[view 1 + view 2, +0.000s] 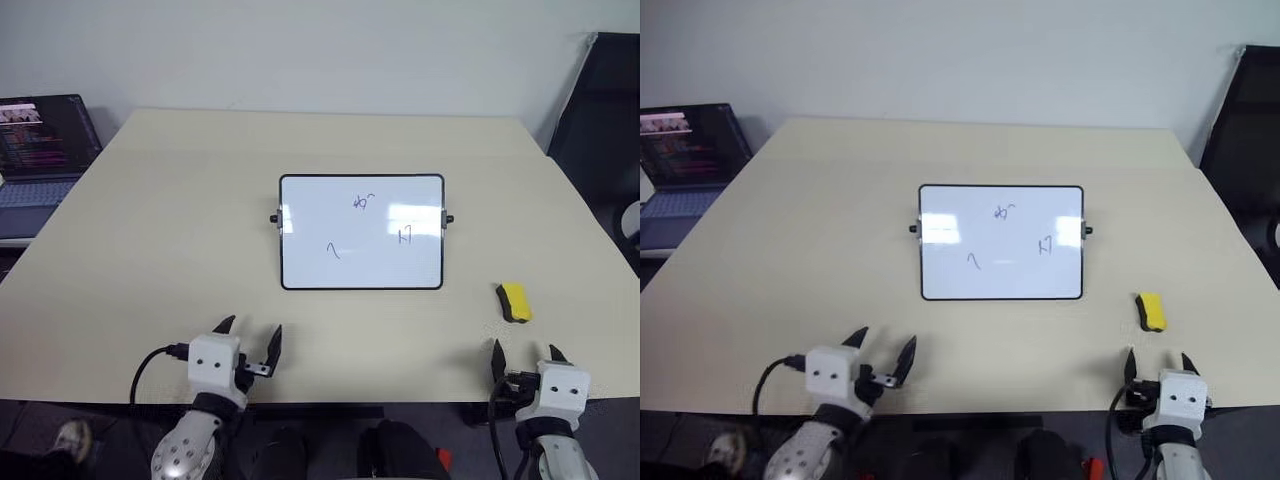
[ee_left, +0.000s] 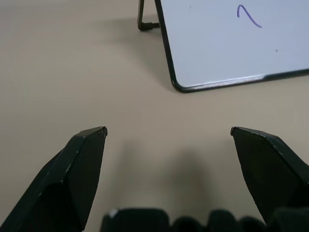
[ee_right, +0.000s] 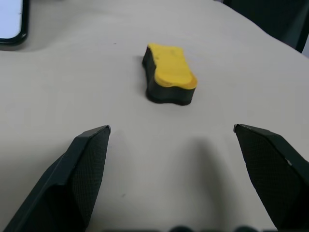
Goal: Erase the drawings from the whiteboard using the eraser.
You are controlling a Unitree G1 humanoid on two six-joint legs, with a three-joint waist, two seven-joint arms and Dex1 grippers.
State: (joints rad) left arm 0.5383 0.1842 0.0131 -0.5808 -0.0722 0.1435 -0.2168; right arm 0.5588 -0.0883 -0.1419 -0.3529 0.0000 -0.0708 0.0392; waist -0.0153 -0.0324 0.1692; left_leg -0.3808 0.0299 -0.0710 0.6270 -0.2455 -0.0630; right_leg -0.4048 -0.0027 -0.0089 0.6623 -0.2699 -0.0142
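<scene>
**A:** Head view: beige worktop (image 1: 180,250), whiteboard (image 1: 361,232) at its middle, propped on a stand, three drawings (image 1: 363,202) on it. Laptop (image 1: 40,150) sits off the far left corner, dark chair (image 1: 600,110) at far right.

**B:** What do the wrists add?

**A:** Left wrist view shows the board's stand leg and near corner, plus one squiggle. Right wrist view shows the eraser (image 3: 169,75) close up: yellow top, black felt underneath, lying flat.

**B:** Anything blocking?

**A:** No, bare worktop between each pincer and its target.

**B:** Pincers?

**A:** Left pincer (image 1: 248,345) fingers apart, holding nothing, near the front edge, short of the board's near-left corner. Right pincer (image 1: 523,362) fingers spread wide, holding nothing, at the front right edge. Eraser lies right of the board, just ahead of the right pincer, not touching.
</scene>
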